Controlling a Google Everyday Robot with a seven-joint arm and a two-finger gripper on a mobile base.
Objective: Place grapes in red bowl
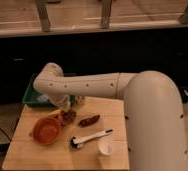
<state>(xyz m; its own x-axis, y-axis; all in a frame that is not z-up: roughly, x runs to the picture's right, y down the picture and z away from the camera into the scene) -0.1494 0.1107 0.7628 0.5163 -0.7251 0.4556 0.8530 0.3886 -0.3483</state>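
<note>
Grapes (70,118), one bunch, under claw (65,110) beside one red bowl (46,133).

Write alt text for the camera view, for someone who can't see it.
A white robot arm reaches down over a wooden table, its end effector at the dark grapes, beside the red bowl. Nearby lie a reddish-brown item, a brush, a white cup and a green tray.

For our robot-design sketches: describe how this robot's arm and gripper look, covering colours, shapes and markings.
The arm is a thick, smooth, cream-white tube with a rounded joint and a row of small dark dots along it; no cables show. The gripper, slimmer and greyer, sits at its tip, beside the red bowl.
</note>
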